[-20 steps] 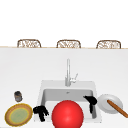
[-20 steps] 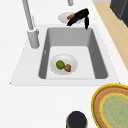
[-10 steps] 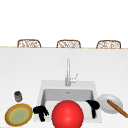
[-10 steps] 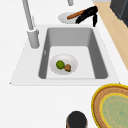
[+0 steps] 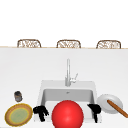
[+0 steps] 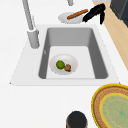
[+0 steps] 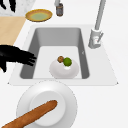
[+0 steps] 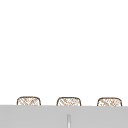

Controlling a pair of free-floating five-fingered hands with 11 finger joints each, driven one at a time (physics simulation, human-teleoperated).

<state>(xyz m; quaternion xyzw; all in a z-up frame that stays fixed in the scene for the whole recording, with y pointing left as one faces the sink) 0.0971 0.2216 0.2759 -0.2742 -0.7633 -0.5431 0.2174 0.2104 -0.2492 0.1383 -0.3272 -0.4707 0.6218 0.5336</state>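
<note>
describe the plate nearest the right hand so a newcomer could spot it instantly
Start at the sink and go to the counter at its right end. The white plate sits there, beside the right hand. Unlike the yellow-rimmed plate at the left end, it is plain white and carries a long brown baguette.

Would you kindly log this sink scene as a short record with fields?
Left robot hand: fingers relaxed, at the sink's front left corner, beside the yellow-rimmed plate.
Right robot hand: fingers straight, holding nothing, near the white plate with the baguette.
Sink: holds a white bowl with a green fruit and a brown item.
Counter: dark jar, faucet.
</note>
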